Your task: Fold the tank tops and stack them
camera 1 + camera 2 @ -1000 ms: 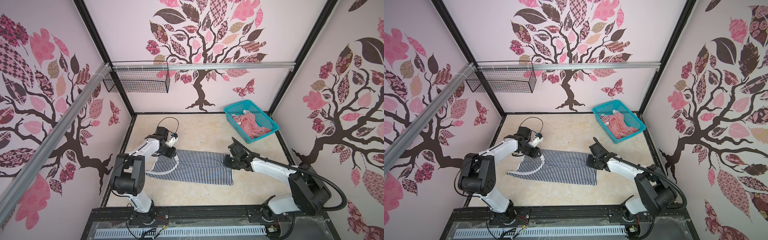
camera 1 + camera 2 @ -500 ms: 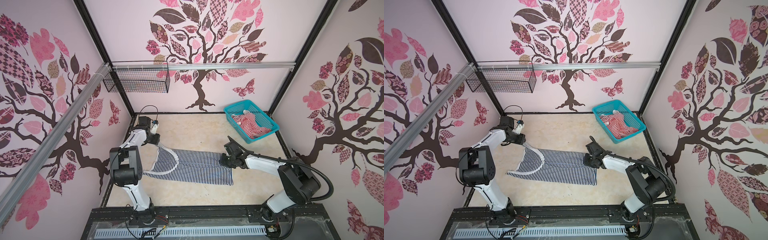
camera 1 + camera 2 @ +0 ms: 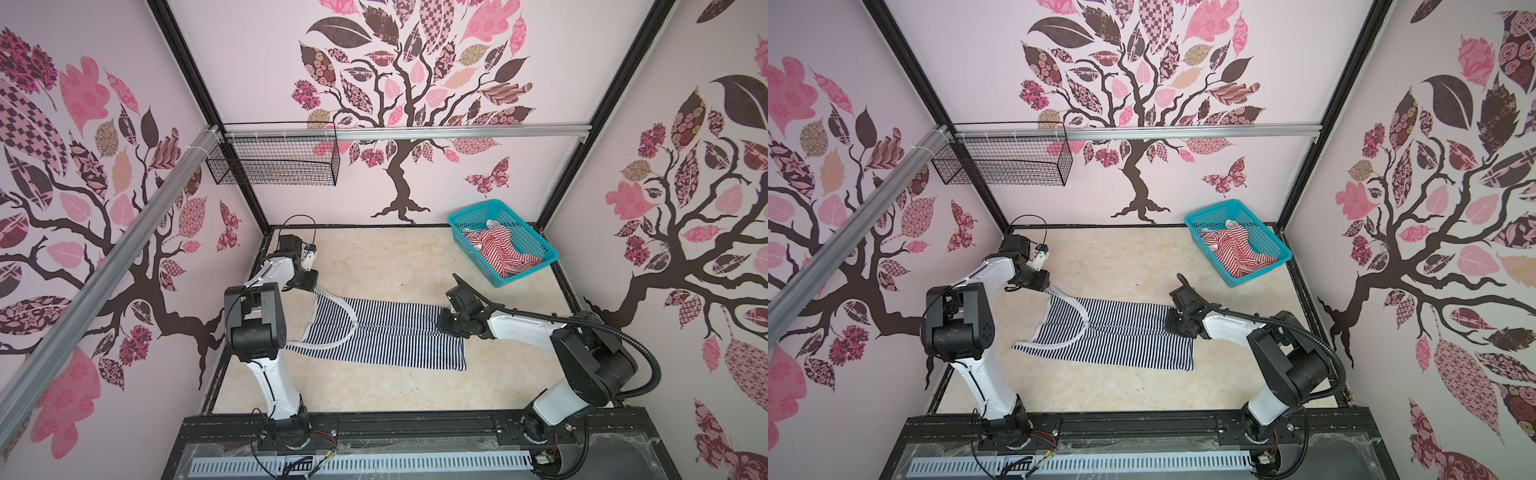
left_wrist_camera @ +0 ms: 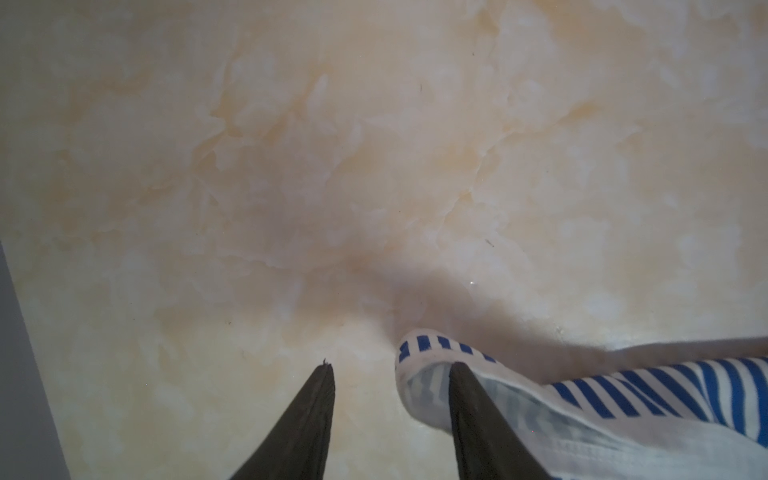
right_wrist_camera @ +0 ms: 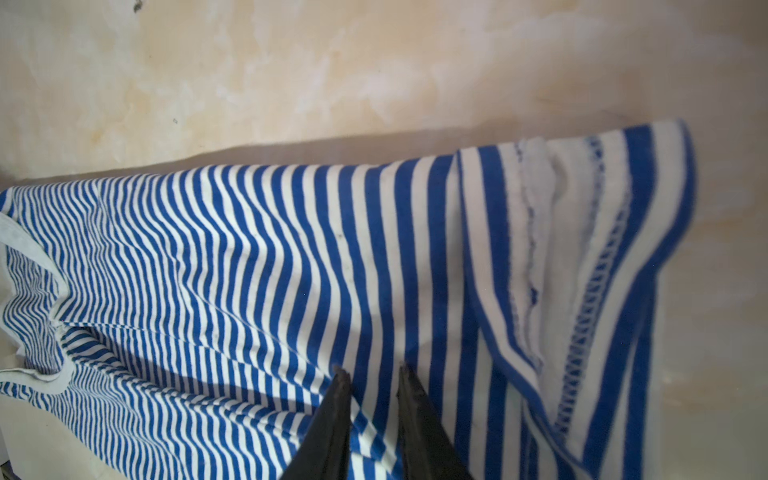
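Marbled tabletop (image 3: 374,257), limp navy-striped tank top (image 3: 395,332)

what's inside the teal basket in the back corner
A crumpled red-and-white striped tank top with pale edging fills much of the teal basket. Anything beneath the cloth, and the basket floor there, is covered.

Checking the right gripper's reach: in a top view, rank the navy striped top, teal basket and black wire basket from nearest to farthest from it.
1. navy striped top: held at its hem end by the right gripper.
2. teal basket: far right corner of the table.
3. black wire basket: up on the far wall, left.
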Available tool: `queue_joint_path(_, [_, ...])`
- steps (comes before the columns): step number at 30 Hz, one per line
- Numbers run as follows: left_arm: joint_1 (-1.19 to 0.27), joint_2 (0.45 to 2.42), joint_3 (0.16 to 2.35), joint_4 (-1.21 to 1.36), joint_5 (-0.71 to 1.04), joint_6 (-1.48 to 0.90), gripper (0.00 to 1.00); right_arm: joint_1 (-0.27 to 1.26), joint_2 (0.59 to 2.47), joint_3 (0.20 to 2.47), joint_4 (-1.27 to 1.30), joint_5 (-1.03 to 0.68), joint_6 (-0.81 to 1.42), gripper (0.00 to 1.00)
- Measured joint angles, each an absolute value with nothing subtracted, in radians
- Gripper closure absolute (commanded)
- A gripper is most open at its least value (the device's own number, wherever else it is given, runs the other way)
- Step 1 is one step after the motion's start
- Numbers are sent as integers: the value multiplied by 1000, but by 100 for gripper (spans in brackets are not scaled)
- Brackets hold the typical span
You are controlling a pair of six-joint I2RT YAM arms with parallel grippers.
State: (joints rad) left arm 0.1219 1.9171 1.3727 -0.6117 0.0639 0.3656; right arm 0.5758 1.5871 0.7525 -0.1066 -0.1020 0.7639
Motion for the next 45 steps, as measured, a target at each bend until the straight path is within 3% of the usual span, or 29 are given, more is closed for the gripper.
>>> queue_joint_path(6, [126, 1917, 1372, -601, 69, 371, 82, 576, 1584, 730, -82, -102, 764, 80])
queue_joint_path(12, [130, 1880, 1312, -576, 80, 385, 94, 576, 1579, 723, -76, -101, 764, 80])
queue_joint_path(22, [171, 1712, 1114, -470, 85, 398, 94, 576, 1561, 691, -51, -98, 764, 81])
queue_joint_path(36, [186, 1679, 1006, -334, 48, 448, 81, 581, 1527, 667, -72, -44, 764, 78])
queue_joint_path(45, [197, 1701, 984, -318, 0, 448, 76, 581, 1502, 662, -99, -36, 759, 65])
